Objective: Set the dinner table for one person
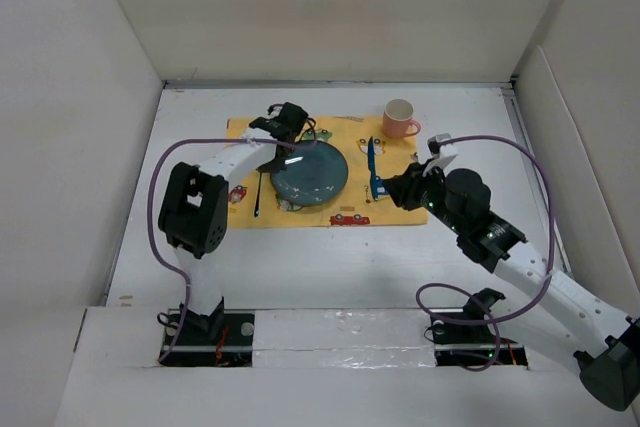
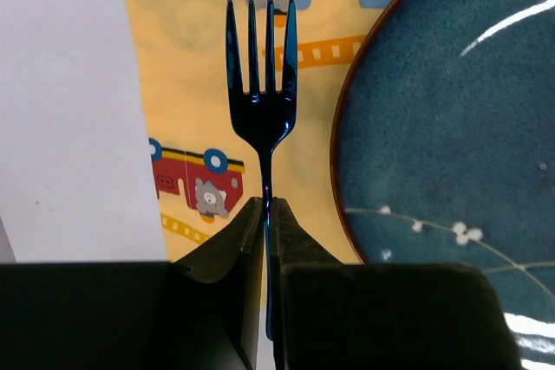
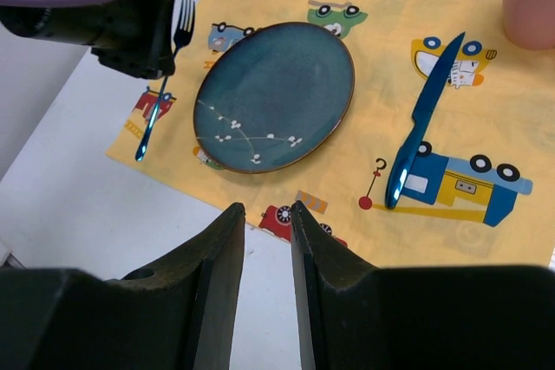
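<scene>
While over table (image 2: 61, 127), fork (image 2: 263, 101) between left fingers (image 2: 230, 244)

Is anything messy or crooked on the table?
Nothing is spilled or broken. The plate sits in the middle of the mat, knife beside it, cup at a corner. The left claw is pinching the fork.

Plain white walls (image 1: 330, 7) all around

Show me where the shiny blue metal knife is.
Top view: the shiny blue knife lies on the yellow printed placemat, right of the round blue plate, near the pink cup.
</scene>
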You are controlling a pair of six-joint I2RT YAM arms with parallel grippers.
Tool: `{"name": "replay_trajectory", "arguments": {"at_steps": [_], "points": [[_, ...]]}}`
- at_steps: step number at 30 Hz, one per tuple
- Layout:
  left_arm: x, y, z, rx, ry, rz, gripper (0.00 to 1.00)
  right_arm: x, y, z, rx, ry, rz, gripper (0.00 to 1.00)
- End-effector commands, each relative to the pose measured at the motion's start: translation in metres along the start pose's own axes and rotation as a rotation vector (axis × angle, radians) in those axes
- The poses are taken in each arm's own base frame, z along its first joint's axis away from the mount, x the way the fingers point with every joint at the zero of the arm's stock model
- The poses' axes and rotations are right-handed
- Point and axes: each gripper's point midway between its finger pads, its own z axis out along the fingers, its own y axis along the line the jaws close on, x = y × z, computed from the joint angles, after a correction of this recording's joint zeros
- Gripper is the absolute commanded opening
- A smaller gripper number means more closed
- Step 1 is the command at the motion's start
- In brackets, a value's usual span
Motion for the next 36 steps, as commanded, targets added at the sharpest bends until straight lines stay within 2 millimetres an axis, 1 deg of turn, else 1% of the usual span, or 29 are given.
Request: {"name": "replay_trajectory", "arguments": {"at_steps": [1, 2, 3, 5, 6, 8, 10, 11, 13, 15, 20, 21, 23, 24, 25, 27, 36], "points": [[-0.031, 0.009, -0.001, -0.015, -0.071, -0.01, 0.0, -0.017, 0.006, 0.0, -0.029, -0.059, 0.005, 0.33], [-0.029, 0.005, 0.006, -0.014, -0.06, -0.002, 0.0, -0.014, 0.006, 0.001, -0.026, -0.053, 0.004, 0.34], [-0.032, 0.004, 0.01, -0.006, -0.062, -0.007, 0.0, -0.015, 0.005, 0.002, -0.022, -0.055, 0.006, 0.34], [-0.031, 0.003, 0.019, -0.009, -0.046, -0.006, 0.0, -0.012, 0.004, 0.005, -0.019, -0.048, 0.012, 0.34], [-0.034, 0.004, 0.021, -0.004, -0.05, -0.017, 0.0, -0.011, 0.005, 0.006, -0.023, -0.046, 0.01, 0.34], [-0.036, 0.0, 0.023, 0.011, -0.057, -0.017, 0.0, -0.007, 0.006, 0.008, -0.027, -0.033, 0.004, 0.34], [-0.04, 0.006, 0.03, 0.006, -0.061, -0.032, 0.0, -0.006, 0.003, 0.01, -0.014, -0.029, 0.007, 0.34], [-0.042, 0.003, 0.033, 0.01, -0.059, -0.029, 0.0, -0.006, 0.003, 0.011, -0.013, -0.031, 0.007, 0.34], [-0.043, 0.01, 0.042, 0.007, -0.047, -0.045, 0.0, -0.003, 0.007, 0.012, -0.026, -0.02, 0.005, 0.33], [-0.045, 0.009, 0.048, 0.015, -0.049, -0.04, 0.0, 0.0, 0.006, 0.015, -0.015, -0.013, 0.001, 0.34], [-0.05, 0.003, 0.057, 0.021, -0.047, -0.02, 0.0, 0.003, 0.007, 0.02, -0.018, 0.003, 0.002, 0.34], [-0.05, 0.003, 0.059, 0.016, -0.045, -0.019, 0.0, 0.008, 0.008, 0.021, -0.018, 0.017, 0.0, 0.34], [-0.051, 0.0, 0.064, 0.013, -0.041, -0.014, 0.0, 0.009, 0.007, 0.023, -0.015, 0.02, -0.002, 0.34], [-0.056, -0.001, 0.064, 0.018, -0.049, -0.015, 0.0, 0.01, 0.007, 0.023, -0.017, 0.024, 0.0, 0.34], [-0.055, 0.002, 0.068, 0.014, -0.039, -0.019, 0.0, 0.009, 0.007, 0.024, -0.015, 0.024, -0.003, 0.33], [-0.05, -0.001, 0.074, 0.01, -0.019, -0.013, 0.0, 0.01, 0.004, 0.025, 0.002, 0.021, -0.001, 0.33], [-0.033, 0.004, 0.084, -0.043, 0.035, 0.003, 0.0, 0.01, 0.005, 0.024, 0.005, 0.021, -0.007, 0.33]]}}
